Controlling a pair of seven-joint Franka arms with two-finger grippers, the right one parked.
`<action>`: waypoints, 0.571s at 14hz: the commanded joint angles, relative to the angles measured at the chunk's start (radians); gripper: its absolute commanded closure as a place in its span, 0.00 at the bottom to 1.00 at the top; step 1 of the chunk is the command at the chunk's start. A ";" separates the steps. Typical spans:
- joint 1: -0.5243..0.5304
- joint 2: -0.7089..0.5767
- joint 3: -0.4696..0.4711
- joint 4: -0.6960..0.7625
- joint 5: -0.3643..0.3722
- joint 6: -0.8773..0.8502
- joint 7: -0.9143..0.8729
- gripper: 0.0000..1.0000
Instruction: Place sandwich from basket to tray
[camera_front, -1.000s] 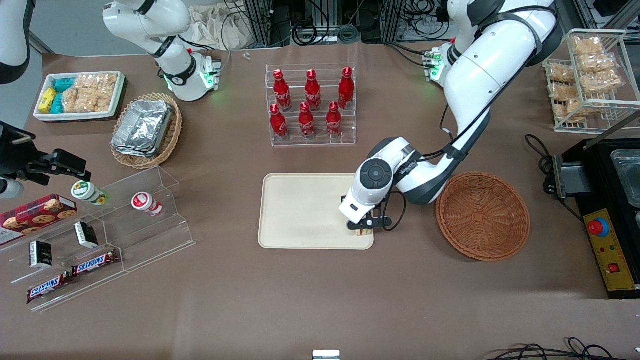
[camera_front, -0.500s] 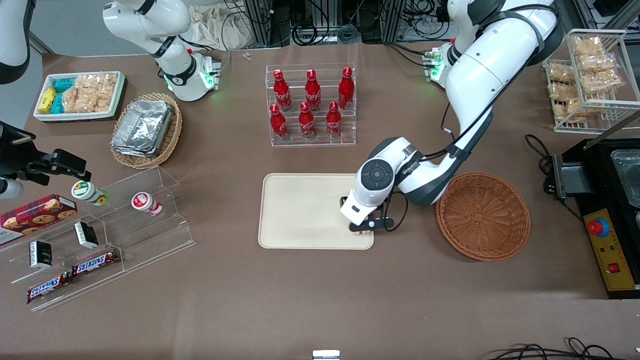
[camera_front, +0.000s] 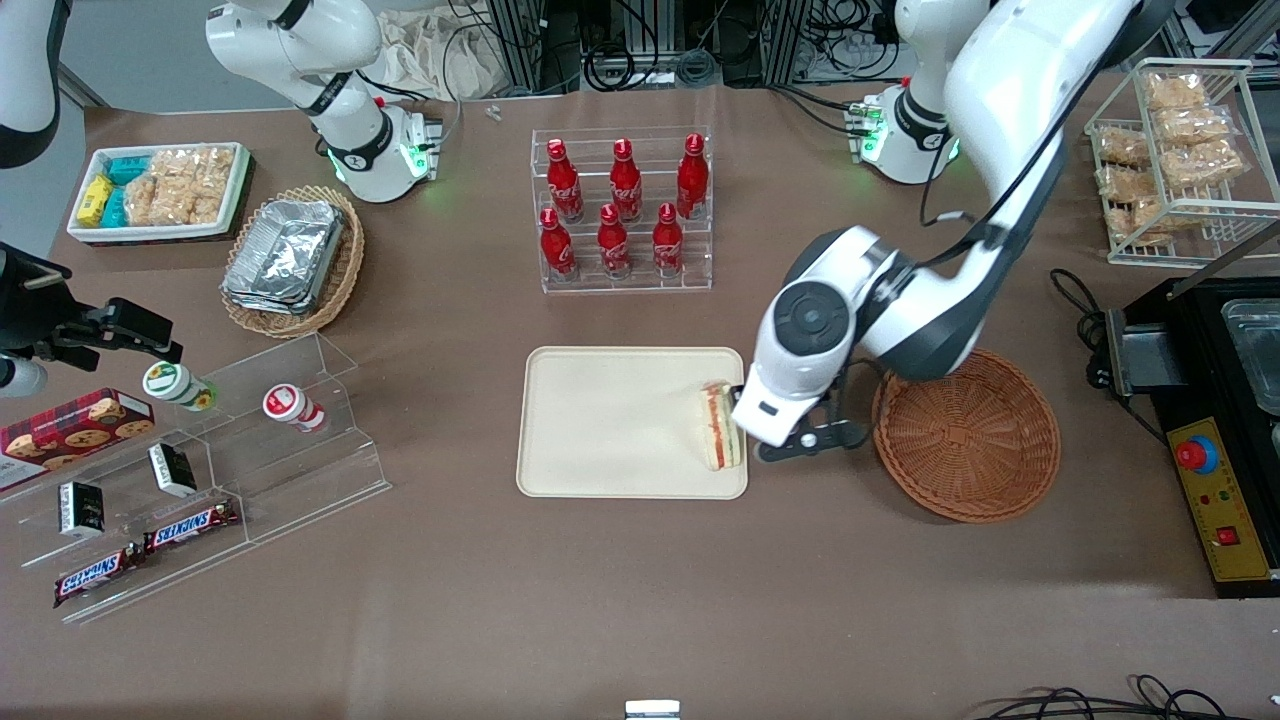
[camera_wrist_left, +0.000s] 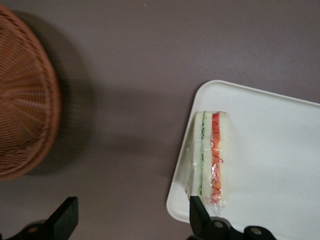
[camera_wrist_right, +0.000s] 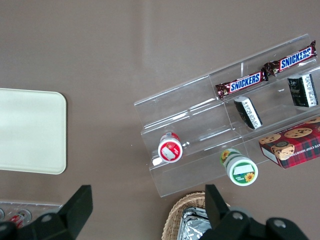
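The sandwich (camera_front: 720, 428) (camera_wrist_left: 210, 157), a plastic-wrapped wedge with red and green layers, lies on the cream tray (camera_front: 610, 420) (camera_wrist_left: 270, 150) along its edge nearest the basket. The round reddish-brown basket (camera_front: 965, 432) (camera_wrist_left: 25, 100) holds nothing. My left gripper (camera_front: 810, 440) (camera_wrist_left: 132, 220) is open and hovers above the bare strip of table between tray and basket. One fingertip (camera_wrist_left: 200, 212) is over the tray's corner beside the sandwich, apart from it. Nothing is between the fingers.
A clear rack of red bottles (camera_front: 622, 210) stands farther from the camera than the tray. An acrylic snack stand (camera_front: 250, 440), a tan basket of foil containers (camera_front: 290, 260) and a white snack tray (camera_front: 160, 190) lie toward the parked arm's end. A black appliance (camera_front: 1230, 400) sits past the basket.
The gripper let go of the sandwich, rose and shifted toward the basket. The sandwich, earlier covered by the hand, now lies uncovered on the tray.
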 joint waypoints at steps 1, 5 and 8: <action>-0.007 -0.155 0.120 -0.062 -0.120 -0.066 0.153 0.00; -0.001 -0.382 0.270 -0.244 -0.204 -0.067 0.408 0.00; 0.002 -0.480 0.379 -0.301 -0.245 -0.107 0.644 0.00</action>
